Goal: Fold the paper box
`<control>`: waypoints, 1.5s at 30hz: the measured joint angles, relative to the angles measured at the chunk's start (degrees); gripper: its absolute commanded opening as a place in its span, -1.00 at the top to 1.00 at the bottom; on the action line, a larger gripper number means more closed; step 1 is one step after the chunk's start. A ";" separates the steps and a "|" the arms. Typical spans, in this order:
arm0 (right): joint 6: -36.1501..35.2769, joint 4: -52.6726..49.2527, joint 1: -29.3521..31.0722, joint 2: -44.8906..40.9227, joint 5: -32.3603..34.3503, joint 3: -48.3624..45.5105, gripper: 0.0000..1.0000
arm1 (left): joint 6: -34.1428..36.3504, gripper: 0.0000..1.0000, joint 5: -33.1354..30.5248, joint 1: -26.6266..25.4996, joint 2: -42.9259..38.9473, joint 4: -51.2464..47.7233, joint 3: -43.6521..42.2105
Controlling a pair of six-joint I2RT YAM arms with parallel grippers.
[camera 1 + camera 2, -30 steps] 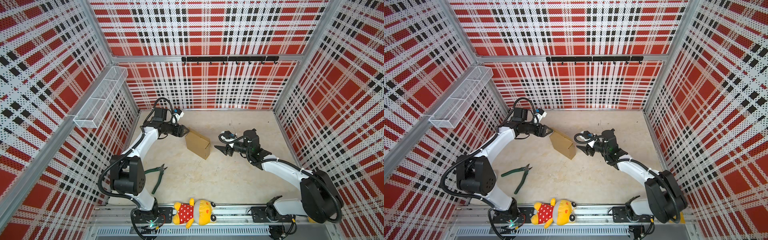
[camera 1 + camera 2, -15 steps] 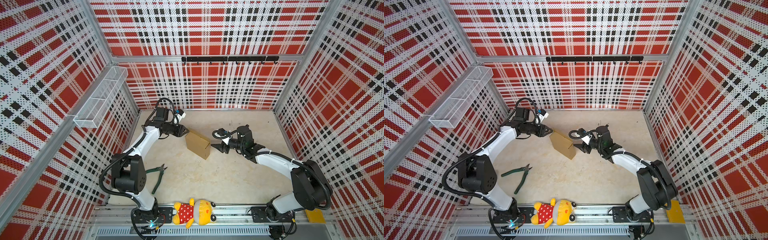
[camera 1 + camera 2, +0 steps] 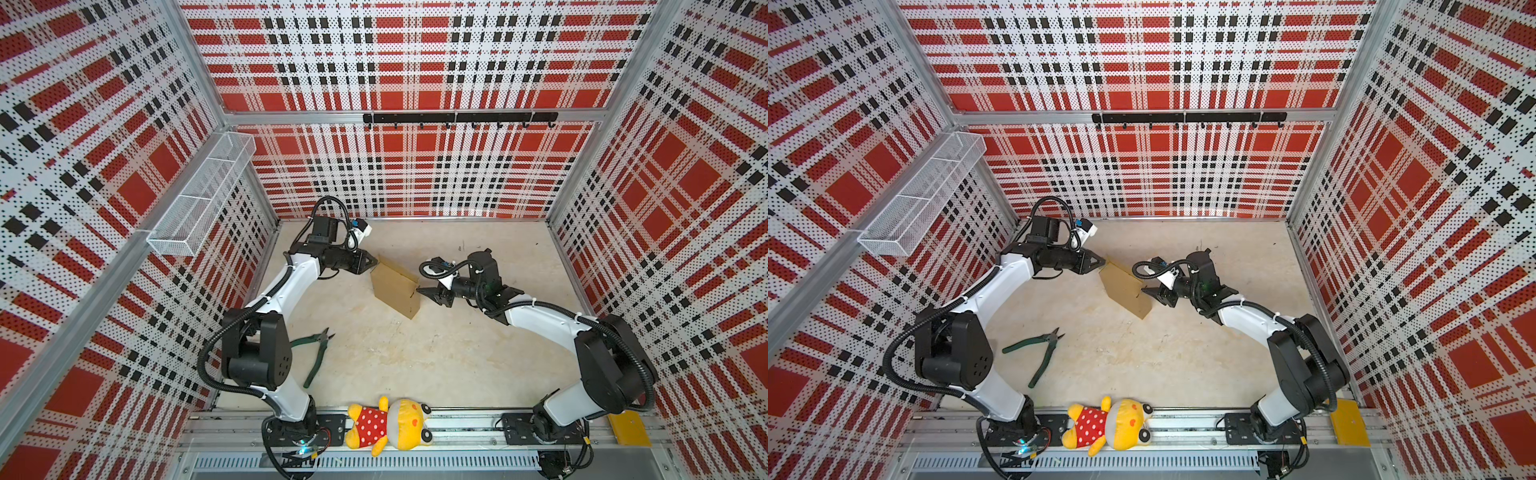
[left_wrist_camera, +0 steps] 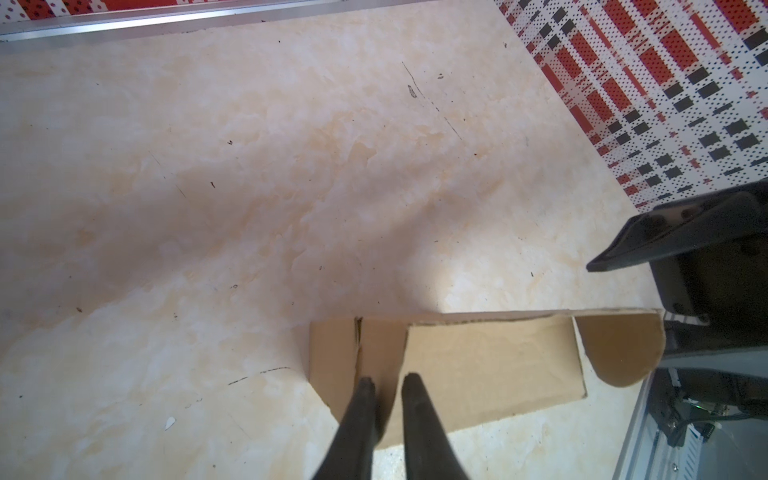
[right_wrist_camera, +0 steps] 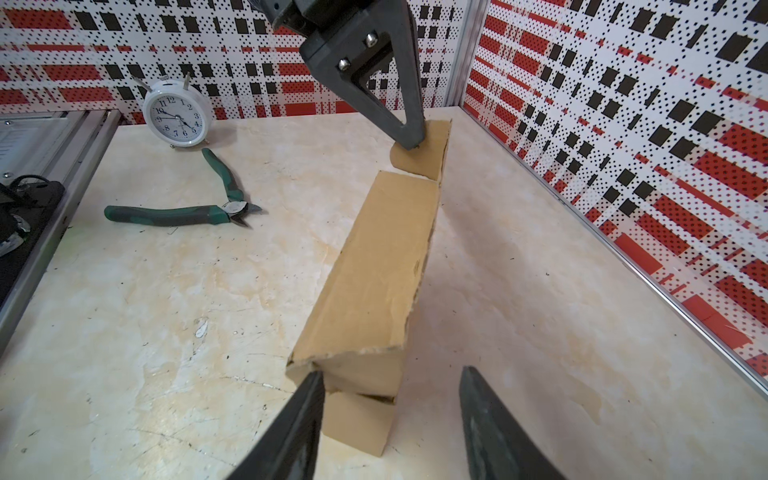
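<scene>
Noted left gripper (image 4: pixel 386 380) nipping paper box (image 4: pixel 490 365) flap, right gripper (image 5: pixel 391 372) agape astride other end; liable to tear flap if tugged

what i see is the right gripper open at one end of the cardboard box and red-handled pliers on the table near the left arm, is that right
Wrong colour: the pliers have green handles, as the right wrist view shows. The right gripper is open at one end of the cardboard box, with the pliers on the table near the left arm.
</scene>
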 measured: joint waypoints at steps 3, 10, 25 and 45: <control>0.35 0.13 0.20 0.26 0.04 0.09 0.02 | -0.13 0.71 0.20 -0.07 0.00 0.02 -0.02; 0.24 0.15 0.96 0.37 0.20 0.15 0.03 | -0.09 0.76 0.35 -0.24 -0.11 0.44 -0.44; -5.75 -5.38 1.57 0.35 1.09 1.40 0.02 | 0.74 0.98 0.70 -0.17 -0.98 3.02 -2.95; -7.74 -7.02 1.60 0.22 1.92 1.92 0.03 | 4.63 1.00 0.59 0.00 -1.18 3.15 -3.23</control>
